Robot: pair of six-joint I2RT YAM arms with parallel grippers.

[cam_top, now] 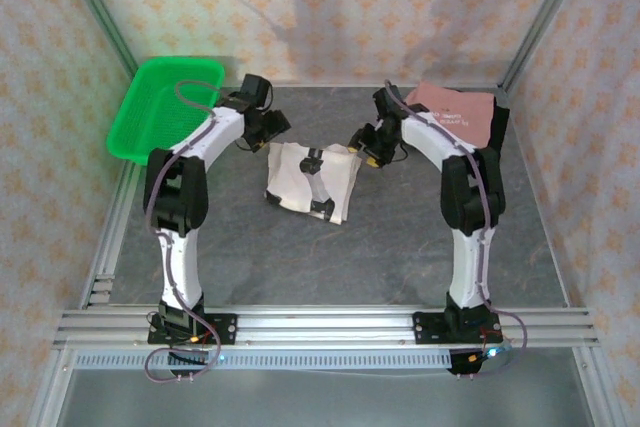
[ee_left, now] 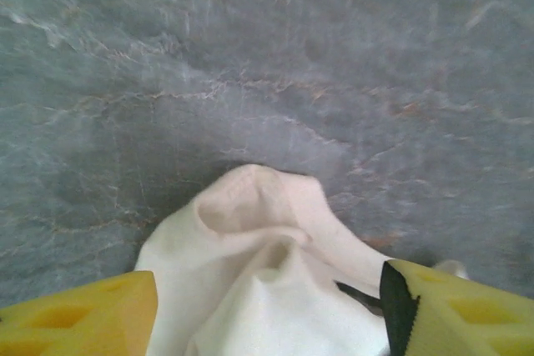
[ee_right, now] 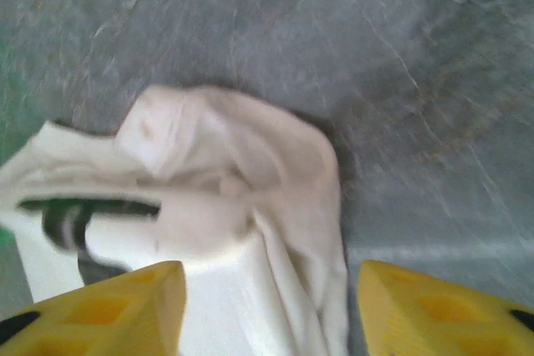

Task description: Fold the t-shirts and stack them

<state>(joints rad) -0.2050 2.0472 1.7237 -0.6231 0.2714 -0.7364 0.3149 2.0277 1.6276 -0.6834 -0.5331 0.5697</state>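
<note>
The cream-white t-shirt (cam_top: 295, 177) lies folded into a small crumpled packet mid-table, its dark print (cam_top: 318, 185) facing up. My left gripper (cam_top: 272, 127) hovers over the packet's far left corner and my right gripper (cam_top: 362, 137) over its far right corner. In the left wrist view the gripper (ee_left: 269, 289) is open, yellow fingers (ee_left: 92, 314) wide apart over a bunched white fold (ee_left: 267, 231). The right gripper (ee_right: 269, 281) is open too, with rumpled white cloth (ee_right: 242, 198) below it. The dusty-pink t-shirt (cam_top: 455, 107) lies folded at the back right on top of a black one (cam_top: 497, 125).
A green mesh basket (cam_top: 165, 107) stands at the back left, tilted against the wall frame. Bare grey tabletop (cam_top: 330, 257) stretches between the cream shirt and the arm bases. Patterned walls and aluminium rails enclose the table.
</note>
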